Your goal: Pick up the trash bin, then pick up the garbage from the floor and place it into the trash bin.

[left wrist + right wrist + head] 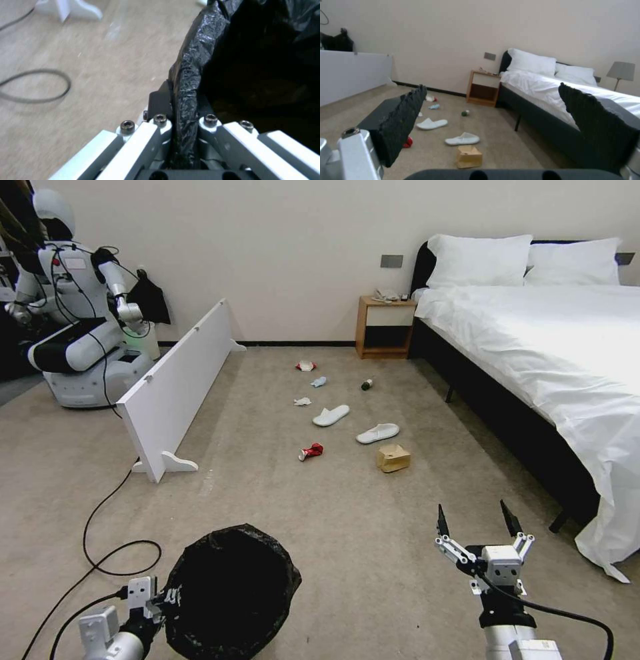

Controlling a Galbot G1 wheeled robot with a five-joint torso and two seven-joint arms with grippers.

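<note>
The trash bin [230,593], lined with a crinkly black bag, hangs at the lower left, and my left gripper [167,600] is shut on its rim [186,82]. My right gripper [475,523] stands open and holds nothing at the lower right, above the floor [373,540]. The garbage lies ahead on the carpet: a crushed red can [311,451], a brown carton [393,457], two white slippers [331,415] [377,433], a tissue [303,401], a pale-blue wad [319,381], a green bottle [367,385] and a red-white packet [306,366]. The carton [469,156] is nearest the right fingers [403,120].
A bed [547,353] with a dark frame runs along the right. A wooden nightstand [385,328] stands at the far wall. A long white panel [177,380] stands on the left, with another robot [80,327] behind it. A black cable [100,540] loops on the carpet.
</note>
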